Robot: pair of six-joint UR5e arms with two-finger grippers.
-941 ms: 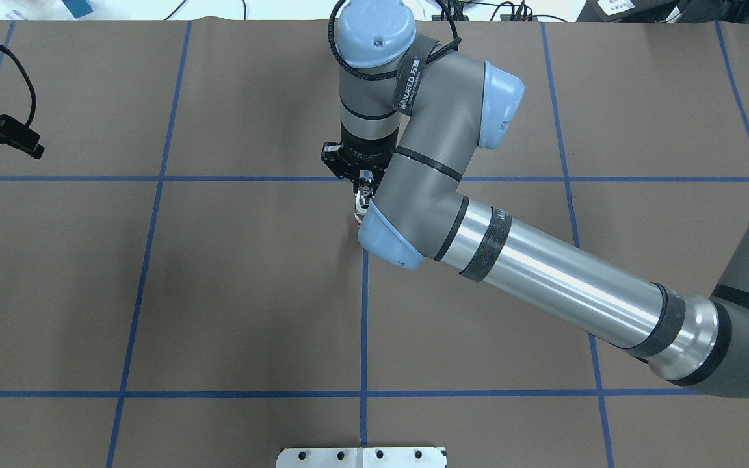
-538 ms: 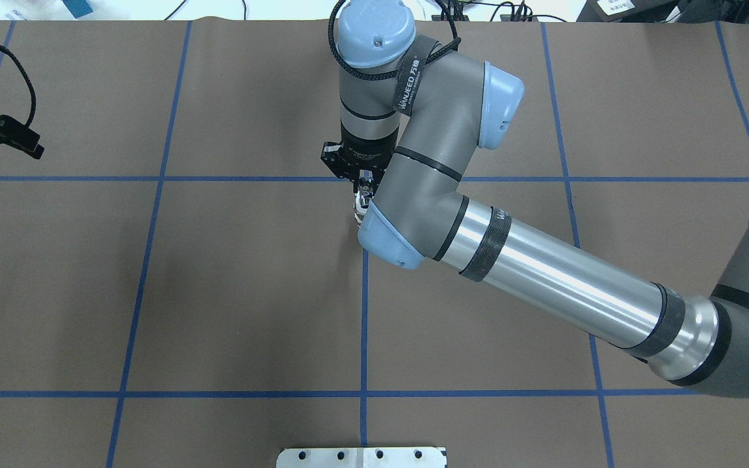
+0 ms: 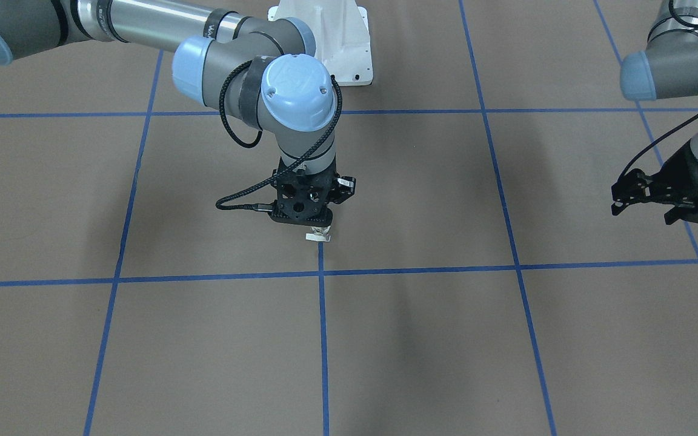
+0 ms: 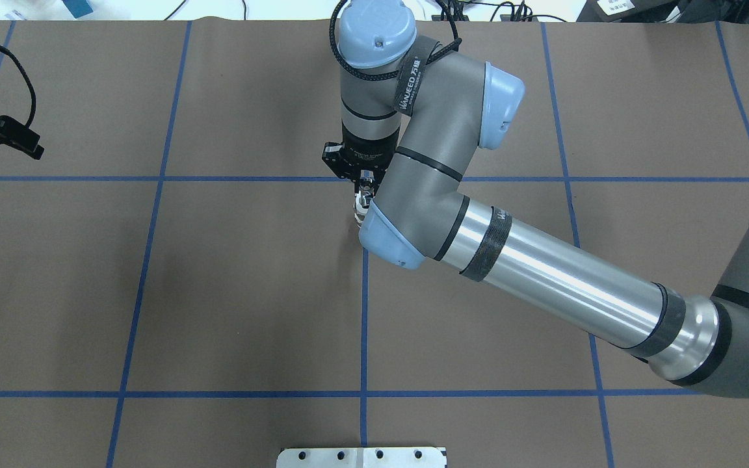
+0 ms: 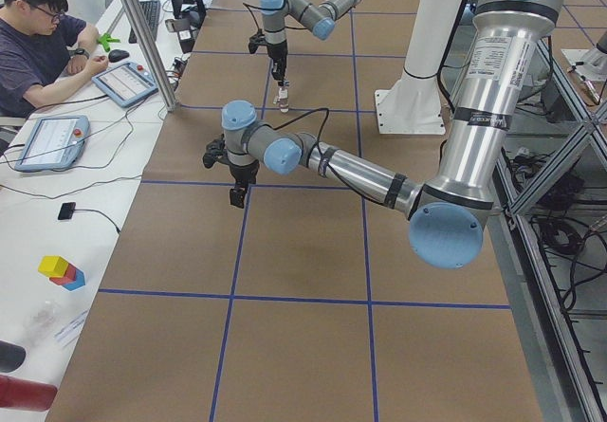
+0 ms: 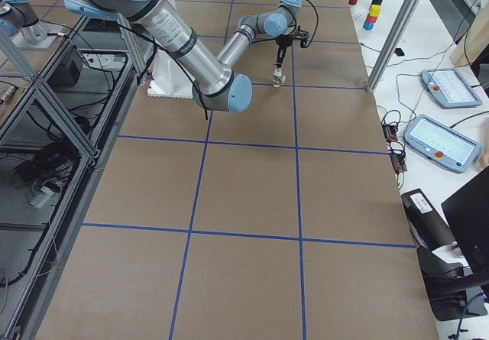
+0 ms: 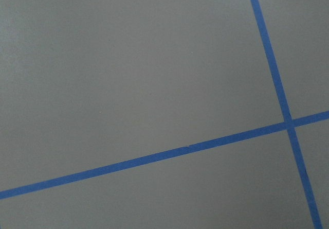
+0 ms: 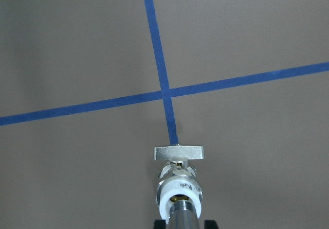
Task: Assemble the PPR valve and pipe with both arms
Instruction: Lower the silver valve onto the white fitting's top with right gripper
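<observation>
The PPR valve stands upright on the brown table at the crossing of the blue tape lines, flat tab at its base, white ring on top. The chrome pipe stands in the white ring. My right gripper points straight down over it, its jaws on either side of the pipe, seemingly shut on it. In the overhead view the right gripper is at the table's middle with the valve just below it. My left gripper hangs empty and looks open, far from the parts, at the overhead view's left edge.
The white pedestal stands behind the right arm, and its plate shows at the overhead view's near edge. An operator sits beside tablets along the table's far side. The left wrist view shows only brown mat and blue tape.
</observation>
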